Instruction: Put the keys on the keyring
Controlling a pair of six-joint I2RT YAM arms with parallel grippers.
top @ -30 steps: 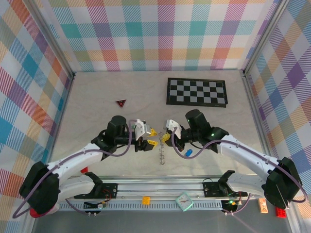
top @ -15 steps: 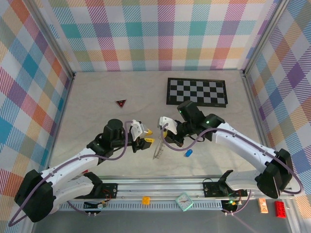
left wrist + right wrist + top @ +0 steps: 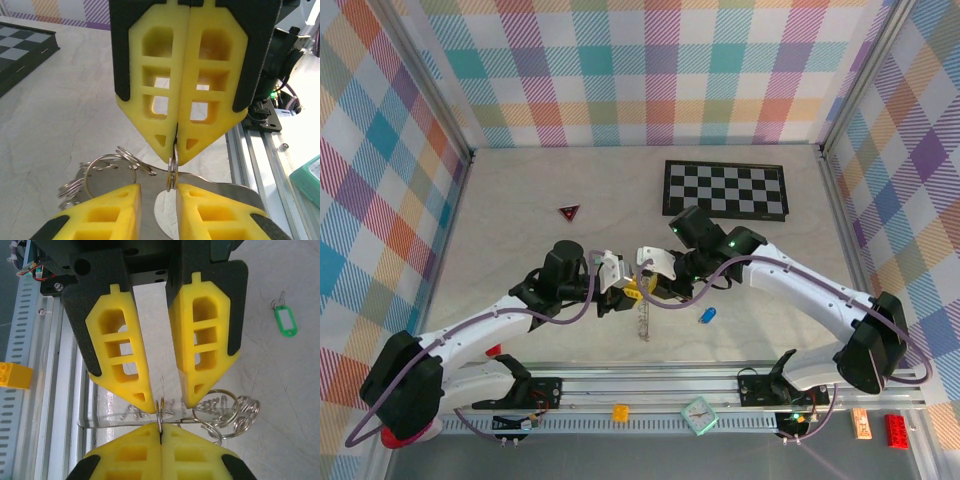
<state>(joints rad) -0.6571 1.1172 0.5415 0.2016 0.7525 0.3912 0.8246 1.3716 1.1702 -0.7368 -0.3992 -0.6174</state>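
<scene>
The keyring [image 3: 642, 322], a thin grey metal band with small split rings and a chain, hangs between my two grippers near the table's front. My right gripper [image 3: 160, 427] is shut on one small split ring [image 3: 172, 172] of it, the band [image 3: 220, 182] just behind. My left gripper [image 3: 159, 192] faces it tip to tip. Its yellow fingers [image 3: 215, 212] stand a little apart on either side of that ring, which touches the right-hand one. A blue-headed key [image 3: 707, 316] lies on the table right of the grippers. A green-headed key [image 3: 285, 320] lies further off.
A checkerboard [image 3: 725, 189] lies at the back right and a dark red triangle [image 3: 568, 212] at the back left. The metal rail [image 3: 720, 385] runs along the near edge, with a yellow brick [image 3: 620, 411] and a teal block [image 3: 699, 413] on it.
My right gripper has moved only a little, holding the keyring close to the left gripper. The left fingers have narrowed around the small ring.
</scene>
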